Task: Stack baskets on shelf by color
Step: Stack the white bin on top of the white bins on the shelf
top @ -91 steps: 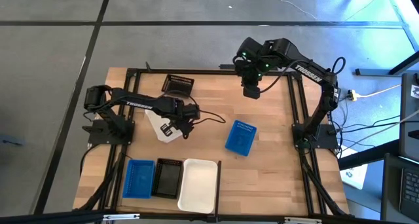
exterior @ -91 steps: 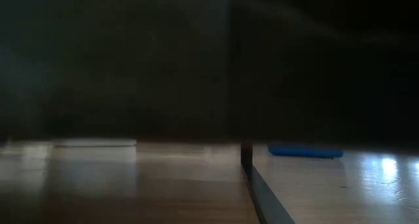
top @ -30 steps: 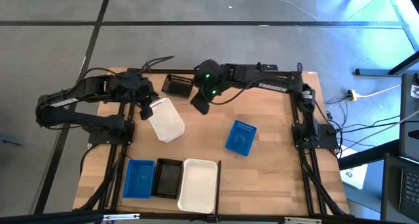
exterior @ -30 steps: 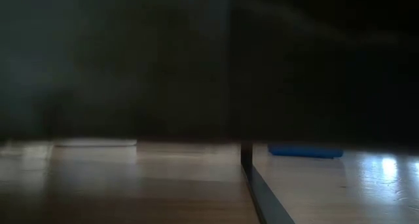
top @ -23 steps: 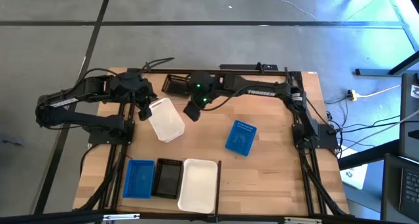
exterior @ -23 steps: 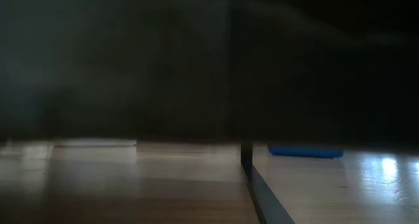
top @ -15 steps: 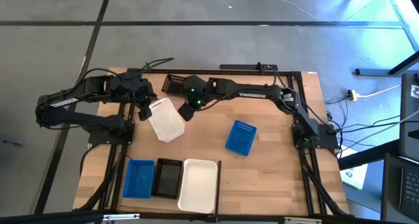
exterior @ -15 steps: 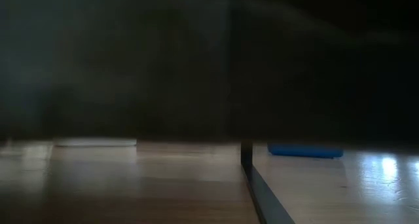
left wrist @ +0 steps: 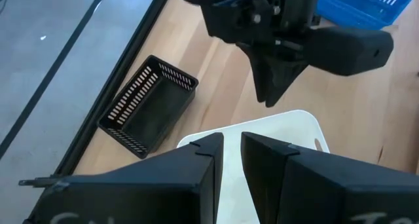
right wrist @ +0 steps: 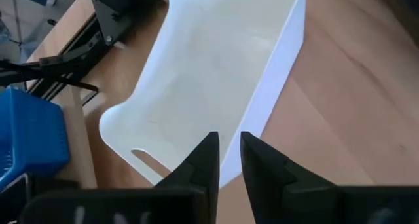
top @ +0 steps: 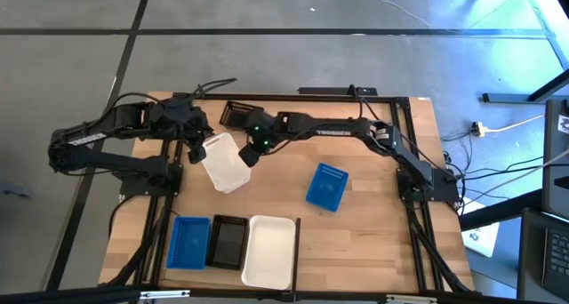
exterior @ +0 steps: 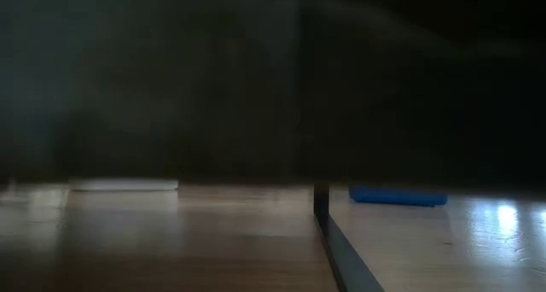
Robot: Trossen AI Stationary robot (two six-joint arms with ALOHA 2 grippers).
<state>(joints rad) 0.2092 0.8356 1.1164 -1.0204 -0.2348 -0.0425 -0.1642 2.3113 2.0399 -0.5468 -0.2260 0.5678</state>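
Two grippers meet at one white basket [top: 223, 162]: left fingers [left wrist: 200, 160] hover empty, high above it; right fingers [right wrist: 208, 160] hover nearly together.

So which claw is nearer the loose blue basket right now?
The right claw, at the white basket's right edge, is nearer the blue basket. The left claw sits beyond, high above the white basket's far-left corner.

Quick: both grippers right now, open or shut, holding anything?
Left gripper: fingers nearly together, empty, high above the large smooth white plastic basket.
Right gripper: fingers nearly together, empty, just above the same basket's side.
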